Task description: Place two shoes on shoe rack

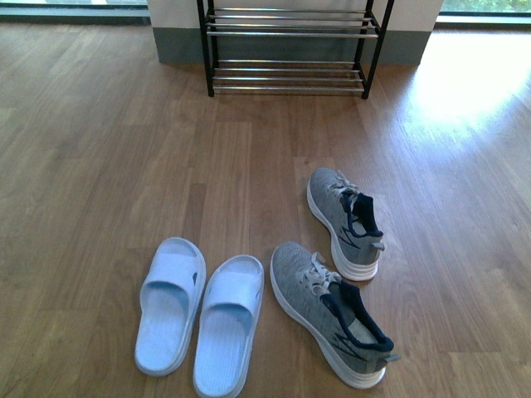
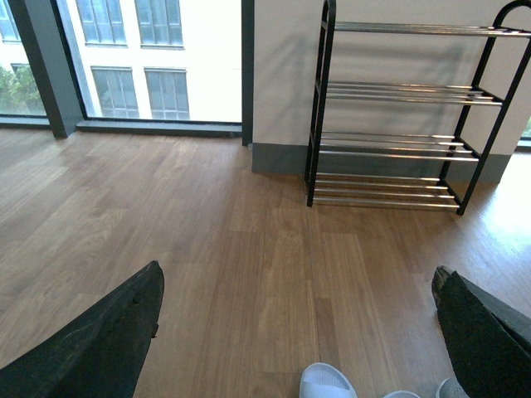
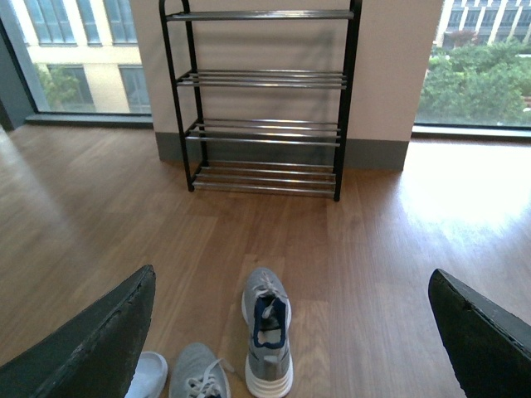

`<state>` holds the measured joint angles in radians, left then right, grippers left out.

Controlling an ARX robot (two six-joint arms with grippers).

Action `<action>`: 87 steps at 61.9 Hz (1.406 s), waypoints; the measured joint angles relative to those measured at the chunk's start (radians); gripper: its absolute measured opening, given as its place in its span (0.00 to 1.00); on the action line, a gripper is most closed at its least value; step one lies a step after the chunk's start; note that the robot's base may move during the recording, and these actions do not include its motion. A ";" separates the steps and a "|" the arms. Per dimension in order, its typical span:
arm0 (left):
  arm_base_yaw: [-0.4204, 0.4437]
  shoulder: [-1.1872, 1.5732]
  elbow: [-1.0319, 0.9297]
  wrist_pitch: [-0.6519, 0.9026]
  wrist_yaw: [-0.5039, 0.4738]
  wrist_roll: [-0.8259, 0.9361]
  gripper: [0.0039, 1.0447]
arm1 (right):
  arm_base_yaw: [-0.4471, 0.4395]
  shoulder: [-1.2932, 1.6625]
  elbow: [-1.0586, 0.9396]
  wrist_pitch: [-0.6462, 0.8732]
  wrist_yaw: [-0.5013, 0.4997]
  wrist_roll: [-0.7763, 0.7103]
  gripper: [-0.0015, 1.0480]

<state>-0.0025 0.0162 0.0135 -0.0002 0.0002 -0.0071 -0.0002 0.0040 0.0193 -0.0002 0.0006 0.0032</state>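
Two grey sneakers with white soles lie on the wood floor in the front view, a farther one (image 1: 344, 222) and a nearer one (image 1: 328, 311), toes pointing away toward the shoe rack (image 1: 290, 50). The rack, with black frame and chrome rods, stands against the far wall, its shelves bare. Neither arm shows in the front view. My right gripper (image 3: 292, 274) hangs open above the floor, with the farther sneaker (image 3: 268, 340) between its fingers' line of sight and the nearer sneaker (image 3: 197, 377) beside it. My left gripper (image 2: 297, 269) is open over bare floor, facing the rack (image 2: 398, 141).
A pair of white slippers (image 1: 170, 303) (image 1: 228, 323) lies left of the sneakers; both slipper toes show in the left wrist view. Large windows flank the wall column behind the rack. Open wood floor stretches between the shoes and the rack.
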 joint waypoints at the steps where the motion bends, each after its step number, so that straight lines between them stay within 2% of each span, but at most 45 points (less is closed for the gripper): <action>1: 0.000 0.000 0.000 0.000 0.000 0.000 0.91 | 0.000 0.000 0.000 0.000 0.000 0.000 0.91; 28: 0.000 0.000 0.000 0.000 0.000 0.000 0.91 | 0.000 0.001 0.000 0.000 0.000 0.000 0.91; 32: 0.000 0.000 0.000 0.000 0.000 0.000 0.91 | 0.024 0.043 0.015 -0.035 0.070 0.034 0.91; 35: 0.000 0.000 0.000 0.000 0.000 0.000 0.91 | 0.023 0.120 0.031 -0.016 0.066 0.061 0.91; 43: 0.000 0.000 0.000 0.000 0.000 0.000 0.91 | -0.044 0.435 0.096 0.213 -0.048 0.099 0.91; 47: 0.000 0.000 0.000 0.000 0.000 0.000 0.91 | -0.072 0.616 0.127 0.354 -0.066 0.096 0.91; 52: 0.000 0.000 0.000 0.000 0.000 0.000 0.91 | -0.105 1.063 0.234 0.608 -0.084 0.078 0.91; 55: 0.000 0.000 0.000 0.000 0.000 0.000 0.91 | -0.107 1.228 0.291 0.658 -0.080 0.069 0.91; 67: 0.000 0.000 0.000 0.000 0.000 0.000 0.91 | -0.103 1.787 0.535 0.689 -0.048 0.014 0.91; 87: 0.000 0.000 0.000 0.000 0.000 0.000 0.91 | -0.076 2.319 0.855 0.652 -0.011 -0.065 0.91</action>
<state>-0.0025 0.0162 0.0135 -0.0002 0.0002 -0.0071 -0.0757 2.3230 0.8742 0.6514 -0.0101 -0.0620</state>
